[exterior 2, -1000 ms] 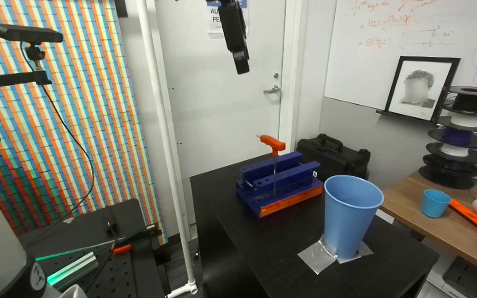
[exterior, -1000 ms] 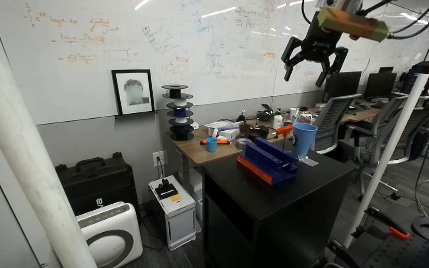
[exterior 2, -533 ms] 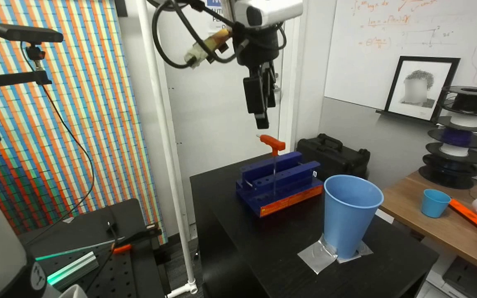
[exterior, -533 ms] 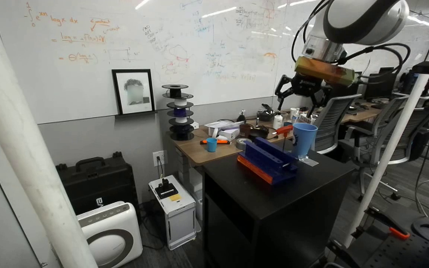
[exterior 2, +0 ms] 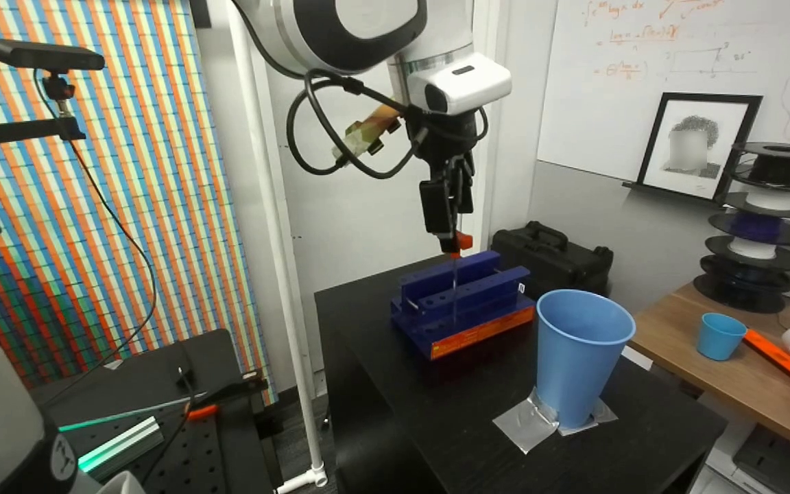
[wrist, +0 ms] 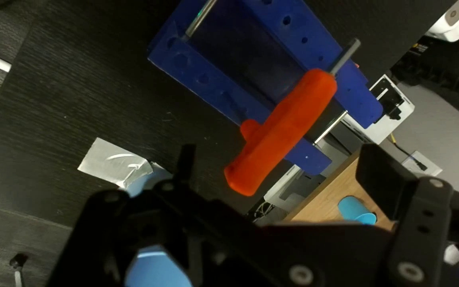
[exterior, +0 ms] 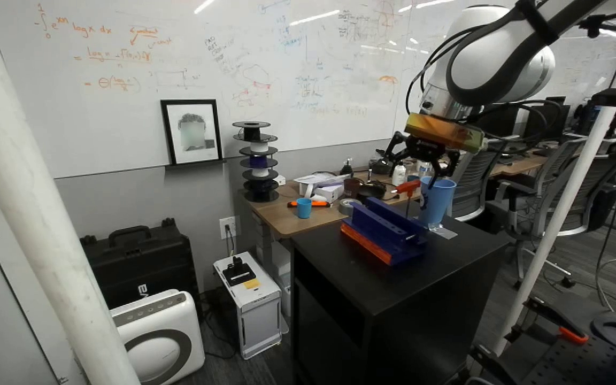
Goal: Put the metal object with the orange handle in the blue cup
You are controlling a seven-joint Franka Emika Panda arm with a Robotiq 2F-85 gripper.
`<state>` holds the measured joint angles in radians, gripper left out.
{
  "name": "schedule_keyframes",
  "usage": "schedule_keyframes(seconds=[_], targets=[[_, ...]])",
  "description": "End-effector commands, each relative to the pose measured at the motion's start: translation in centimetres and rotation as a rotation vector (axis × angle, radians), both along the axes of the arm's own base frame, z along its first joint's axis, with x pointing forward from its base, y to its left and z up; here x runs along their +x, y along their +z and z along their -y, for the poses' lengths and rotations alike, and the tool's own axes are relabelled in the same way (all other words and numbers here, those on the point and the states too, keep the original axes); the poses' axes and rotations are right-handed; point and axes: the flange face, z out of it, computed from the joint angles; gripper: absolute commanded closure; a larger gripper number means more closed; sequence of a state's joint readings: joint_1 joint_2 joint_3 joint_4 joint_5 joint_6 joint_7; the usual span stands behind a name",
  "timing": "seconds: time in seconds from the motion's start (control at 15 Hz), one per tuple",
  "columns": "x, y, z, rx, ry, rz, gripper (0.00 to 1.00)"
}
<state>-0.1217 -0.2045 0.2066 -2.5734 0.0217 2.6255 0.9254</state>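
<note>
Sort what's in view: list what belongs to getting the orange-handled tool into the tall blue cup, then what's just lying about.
Part of the job:
orange-handled tool
dark-blue stand, where the tool stands upright
tall blue cup
gripper, open

Just lying about:
small blue cup
orange-and-black thing next to it
stack of spools
black case
</note>
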Motion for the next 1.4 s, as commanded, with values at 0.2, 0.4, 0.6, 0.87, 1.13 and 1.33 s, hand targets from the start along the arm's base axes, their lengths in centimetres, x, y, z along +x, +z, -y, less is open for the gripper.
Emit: schedule_keyframes(seconds=[0.2,0.4,0.6,0.87,1.13,1.33], targets=[[0.9,-1.9,-1.2,0.005,0.018,0.013,0.34],[0.9,-2.0,-1.3,-0.008,0.035,0.011,0.58],[0.7,-1.9,-1.0,-0.028,0.054,0.005,0.81],[0.7,-1.5,-0.9,-0.030,0.082,-0.021,0.91],[0.2,0.0,-2.2,-0.011,0.150,-0.063,0.89],[-0.3,1.9,-2.9,0.030,0.207,-0.112,0.89]])
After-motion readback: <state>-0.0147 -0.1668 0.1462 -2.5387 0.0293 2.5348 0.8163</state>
